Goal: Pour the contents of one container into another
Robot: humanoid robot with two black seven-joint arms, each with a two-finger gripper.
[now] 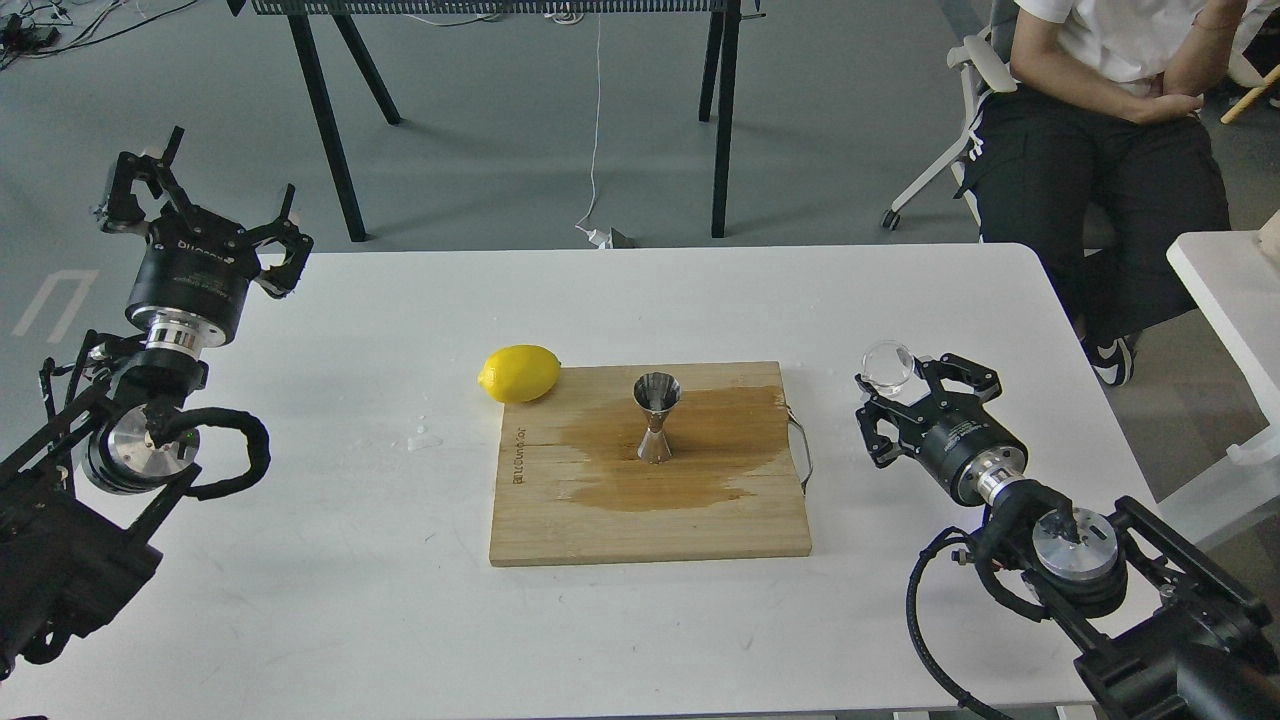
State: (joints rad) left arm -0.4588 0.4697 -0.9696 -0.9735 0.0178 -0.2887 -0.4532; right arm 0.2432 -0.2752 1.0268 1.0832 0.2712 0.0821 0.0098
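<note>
The steel jigger (655,418) stands upright in the middle of the wooden board (560,520), inside a brown wet stain. The tiny clear glass cup (888,364) is held above the white table right of the board, in the fingers of my right gripper (925,376). That gripper is partly open, with its fingers closed on the cup. My left gripper (205,192) is open and holds nothing, raised at the table's far left edge, far from both containers.
A yellow lemon (520,372) lies at the board's far left corner. A few drops of liquid (424,438) sit on the table left of the board. A seated person (1110,130) is beyond the far right corner. Another white table (1235,300) stands at right.
</note>
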